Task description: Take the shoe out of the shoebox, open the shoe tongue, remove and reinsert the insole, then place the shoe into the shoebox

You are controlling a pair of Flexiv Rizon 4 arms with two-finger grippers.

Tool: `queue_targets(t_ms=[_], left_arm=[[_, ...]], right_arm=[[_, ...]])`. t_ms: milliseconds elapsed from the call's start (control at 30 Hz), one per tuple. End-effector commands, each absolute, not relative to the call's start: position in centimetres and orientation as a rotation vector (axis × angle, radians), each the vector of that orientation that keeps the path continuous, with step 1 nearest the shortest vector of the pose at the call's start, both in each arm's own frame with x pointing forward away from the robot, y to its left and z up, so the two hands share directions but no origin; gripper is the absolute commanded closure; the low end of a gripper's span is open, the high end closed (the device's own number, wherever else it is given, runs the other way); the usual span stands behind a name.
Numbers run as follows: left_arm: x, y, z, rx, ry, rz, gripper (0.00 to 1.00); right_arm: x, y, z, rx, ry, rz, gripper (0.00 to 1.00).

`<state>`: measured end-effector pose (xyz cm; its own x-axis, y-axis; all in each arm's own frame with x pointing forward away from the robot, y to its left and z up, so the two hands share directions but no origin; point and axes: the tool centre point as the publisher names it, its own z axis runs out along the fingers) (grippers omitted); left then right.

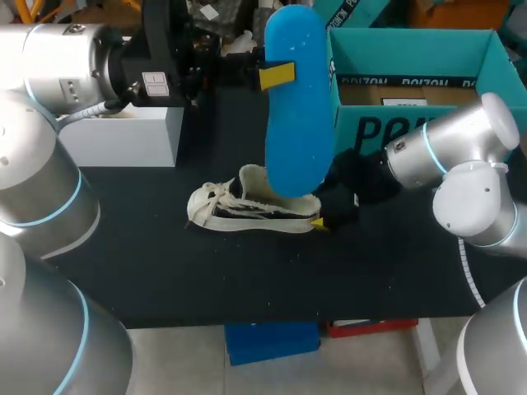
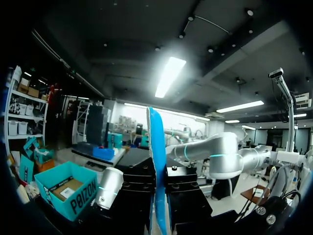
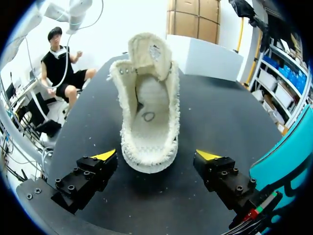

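A blue insole hangs upright above the table with my left gripper shut on its upper part. In the left wrist view the insole shows edge-on between the black fingers. A cream shoe lies on the black table, toe to the left and tongue pulled up. My right gripper stands open at the heel of the shoe, one yellow tip on each side and neither touching. The shoe's inside is bare. The teal shoebox stands open at the back right.
A white box stands at the back left of the table, and the same white box shows beyond the shoe's toe. The shoebox wall is close beside my right gripper. Black table surface lies in front of the shoe.
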<state>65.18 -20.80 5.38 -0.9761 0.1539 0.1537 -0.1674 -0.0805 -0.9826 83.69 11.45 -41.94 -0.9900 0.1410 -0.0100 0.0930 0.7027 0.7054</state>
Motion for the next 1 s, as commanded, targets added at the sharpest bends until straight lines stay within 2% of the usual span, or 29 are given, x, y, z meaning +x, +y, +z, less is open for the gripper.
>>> queue_targets(t_ms=[33, 200, 600, 1000], left_arm=[[65.1, -20.9, 5.4, 0.017, -1.970, 2.161, 1.00], [65.1, -20.9, 5.4, 0.017, -1.970, 2.161, 1.00], [65.1, -20.9, 5.4, 0.017, -1.970, 2.161, 1.00], [65.1, -20.9, 5.4, 0.017, -1.970, 2.161, 1.00]], right_arm=[[83.6, 10.9, -40.5, 0.218, 2.958, 0.940, 0.00], [83.9, 10.9, -39.0, 0.218, 2.990, 0.792, 0.00], [84.6, 13.6, -36.7, 0.169, 3.058, 0.077, 0.00], [86.1, 17.2, -36.4, 0.122, 3.040, -0.203, 0.00]])
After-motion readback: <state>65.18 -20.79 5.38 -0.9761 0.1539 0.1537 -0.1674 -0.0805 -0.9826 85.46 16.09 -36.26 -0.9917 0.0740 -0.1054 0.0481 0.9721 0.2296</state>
